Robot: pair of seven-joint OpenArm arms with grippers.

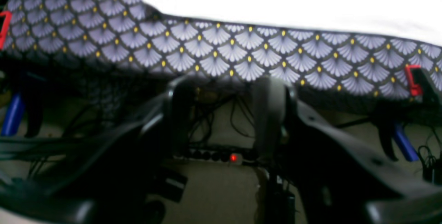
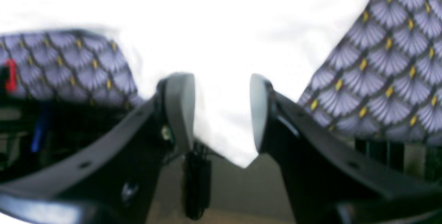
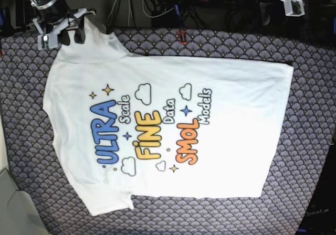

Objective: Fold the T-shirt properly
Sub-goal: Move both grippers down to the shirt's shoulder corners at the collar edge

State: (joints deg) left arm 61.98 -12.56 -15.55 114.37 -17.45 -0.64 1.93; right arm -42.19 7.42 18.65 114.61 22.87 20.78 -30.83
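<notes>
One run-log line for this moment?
T-shirt: flat, print up, unfolded | right gripper: jaws open at sleeve | left gripper: jaws open, off shirt

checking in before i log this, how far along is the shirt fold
Done: the T-shirt lies spread flat, print up, on the patterned cloth. In hand: nothing; the right claw stands open at a sleeve by the table's edge, and the left claw is open, off the shirt's hem. Left: every fold, as no part is turned over yet.
</notes>
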